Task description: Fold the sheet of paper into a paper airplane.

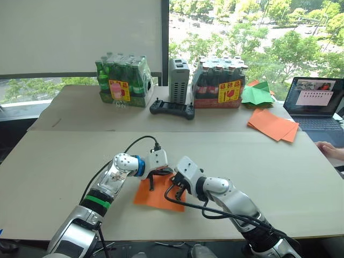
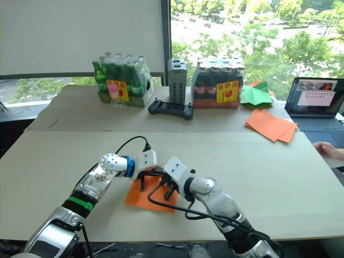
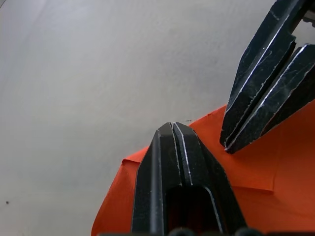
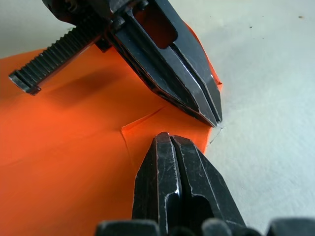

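The sheet of paper (image 1: 156, 199) is orange and lies flat on the table near its front edge, with one corner folded over into a small flap (image 4: 162, 123). Both grippers point down at that folded corner, their tips close together. My left gripper (image 1: 152, 181) is shut, its tip resting at the paper's edge (image 3: 172, 129). My right gripper (image 1: 177, 189) is also shut, its tip pressing on the flap (image 4: 170, 138). Neither holds the paper between its fingers. No paper airplane shape is formed; the sheet is mostly flat.
A stack of orange sheets (image 1: 272, 124) and a green paper shape (image 1: 257, 94) lie at the back right beside a laptop (image 1: 317, 102). Two packs of bottles (image 1: 122, 80), a grey box (image 1: 179, 79) and a black controller (image 1: 172, 109) stand at the back. A person's hand (image 1: 329, 149) rests at the right edge.
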`<state>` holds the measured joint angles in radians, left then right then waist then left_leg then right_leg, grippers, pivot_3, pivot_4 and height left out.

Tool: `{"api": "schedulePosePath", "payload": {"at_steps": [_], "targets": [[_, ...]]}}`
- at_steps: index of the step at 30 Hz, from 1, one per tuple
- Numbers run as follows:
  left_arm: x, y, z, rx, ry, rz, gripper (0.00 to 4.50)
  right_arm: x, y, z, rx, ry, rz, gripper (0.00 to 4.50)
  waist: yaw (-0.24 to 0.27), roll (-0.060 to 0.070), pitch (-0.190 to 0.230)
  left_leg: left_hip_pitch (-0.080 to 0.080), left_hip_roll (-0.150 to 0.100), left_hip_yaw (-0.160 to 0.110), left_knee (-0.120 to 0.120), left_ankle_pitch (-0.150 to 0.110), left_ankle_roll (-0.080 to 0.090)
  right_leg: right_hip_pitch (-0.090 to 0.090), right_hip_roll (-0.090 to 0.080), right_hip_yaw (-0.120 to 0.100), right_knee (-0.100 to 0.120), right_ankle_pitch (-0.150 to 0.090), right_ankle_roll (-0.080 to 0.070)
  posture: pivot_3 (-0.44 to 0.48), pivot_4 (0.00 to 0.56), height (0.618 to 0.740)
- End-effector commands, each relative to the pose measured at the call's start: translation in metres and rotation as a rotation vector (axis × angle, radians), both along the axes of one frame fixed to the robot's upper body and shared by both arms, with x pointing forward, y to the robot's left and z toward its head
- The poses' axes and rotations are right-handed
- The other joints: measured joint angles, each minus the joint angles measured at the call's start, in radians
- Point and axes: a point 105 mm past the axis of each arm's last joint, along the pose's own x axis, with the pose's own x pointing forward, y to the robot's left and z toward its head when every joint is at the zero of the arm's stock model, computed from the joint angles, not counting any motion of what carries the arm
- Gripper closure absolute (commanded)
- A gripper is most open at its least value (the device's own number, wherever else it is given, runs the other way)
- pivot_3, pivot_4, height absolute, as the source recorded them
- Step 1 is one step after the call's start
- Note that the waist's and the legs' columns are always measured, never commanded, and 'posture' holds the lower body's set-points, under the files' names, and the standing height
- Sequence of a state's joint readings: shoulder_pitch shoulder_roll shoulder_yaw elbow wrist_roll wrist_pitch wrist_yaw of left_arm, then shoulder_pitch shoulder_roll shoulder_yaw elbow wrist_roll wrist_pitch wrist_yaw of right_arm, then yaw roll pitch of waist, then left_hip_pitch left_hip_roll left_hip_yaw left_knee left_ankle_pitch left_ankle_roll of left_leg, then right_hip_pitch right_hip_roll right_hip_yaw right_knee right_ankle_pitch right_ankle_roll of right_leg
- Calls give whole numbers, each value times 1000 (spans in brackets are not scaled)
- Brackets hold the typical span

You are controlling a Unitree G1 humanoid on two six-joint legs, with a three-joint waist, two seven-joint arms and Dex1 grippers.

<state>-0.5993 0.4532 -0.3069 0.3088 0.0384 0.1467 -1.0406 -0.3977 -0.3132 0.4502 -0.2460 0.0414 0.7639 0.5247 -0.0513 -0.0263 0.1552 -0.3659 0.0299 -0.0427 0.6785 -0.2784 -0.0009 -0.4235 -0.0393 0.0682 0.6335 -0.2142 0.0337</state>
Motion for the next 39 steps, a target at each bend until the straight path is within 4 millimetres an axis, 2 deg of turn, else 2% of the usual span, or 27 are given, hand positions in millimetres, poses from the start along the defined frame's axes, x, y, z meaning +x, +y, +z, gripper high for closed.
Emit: {"api": "schedulePosePath", "payload": {"at_steps": [1,2,4,10,14,18,26,34,39], "targets": [[7,31,31,-232,70,197,4500,-1,-2,-12,-23,30,-8,4487,-4,0,0,0,0,0,0,0,0,0,0,0,0,0,0,0,150,733],[7,39,39,-304,97,245,4500,-1,-2,-12,-21,31,-11,4487,-7,0,0,0,0,0,0,0,0,0,0,0,0,0,0,0,150,733],[7,52,47,-382,127,312,3980,-1,-1,-12,-21,31,-10,4500,-8,0,0,-1,1,-1,0,0,0,-1,0,0,1,0,0,0,150,733],[-4,74,47,-511,249,420,2007,-1,2,-11,-19,26,-3,4500,-9,0,0,0,1,-1,0,0,0,0,0,-1,0,0,0,0,150,733],[-8,74,42,-583,328,457,2007,-1,3,-11,-20,24,1,4500,-8,0,0,0,1,-1,0,0,0,0,0,-1,0,0,0,0,150,733],[-7,71,30,-535,321,478,2007,0,4,-10,-21,21,2,4500,-8,0,0,0,1,-1,0,0,0,0,0,-1,0,0,-1,0,150,733],[-11,55,29,-516,317,424,2007,0,5,-10,-23,18,2,4500,-8,0,0,0,1,-1,-1,0,0,0,0,-1,0,1,-1,0,150,733],[-15,49,30,-467,275,369,4483,1,5,-10,-19,21,-2,4500,-8,0,0,0,1,-1,-1,0,0,0,0,-1,0,1,-1,0,150,733],[-22,44,26,-410,258,314,4483,1,7,-10,-14,22,-4,4500,-9,0,0,0,1,-1,-1,0,0,0,0,-1,-1,1,-1,0,150,733]]}}
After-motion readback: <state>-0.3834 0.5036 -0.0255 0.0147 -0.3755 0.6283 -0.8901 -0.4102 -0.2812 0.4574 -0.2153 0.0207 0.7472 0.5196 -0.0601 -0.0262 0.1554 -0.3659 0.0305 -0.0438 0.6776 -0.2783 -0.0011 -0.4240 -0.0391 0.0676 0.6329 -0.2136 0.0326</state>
